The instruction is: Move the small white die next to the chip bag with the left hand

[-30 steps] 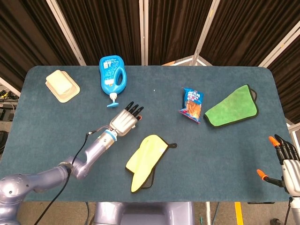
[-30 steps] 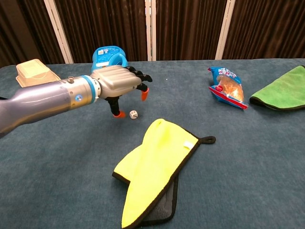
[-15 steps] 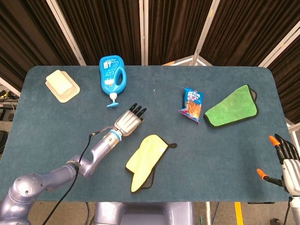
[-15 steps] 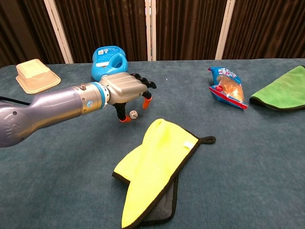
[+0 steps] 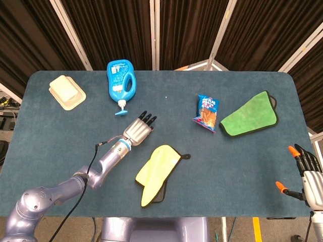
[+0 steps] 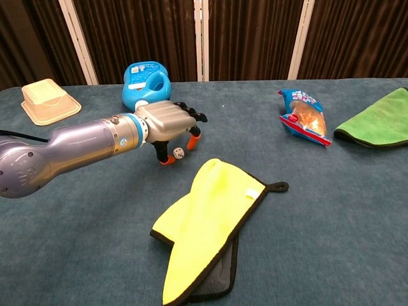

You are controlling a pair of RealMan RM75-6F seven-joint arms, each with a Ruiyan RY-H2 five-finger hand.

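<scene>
The left hand point(image 6: 169, 122) is positioned over the white die point(image 6: 178, 152), fingers apart, nothing gripped; the chip bag point(image 6: 303, 118) lies well apart.

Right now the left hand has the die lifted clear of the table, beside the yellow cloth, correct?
Not lifted. In the chest view the die sits on the table, with the left hand over it, fingertips on either side. It is beside the yellow cloth.

Left robot hand point(image 6: 167, 122) low over the table, fingers spread downward; right robot hand point(image 5: 308, 176) open at the edge.
</scene>
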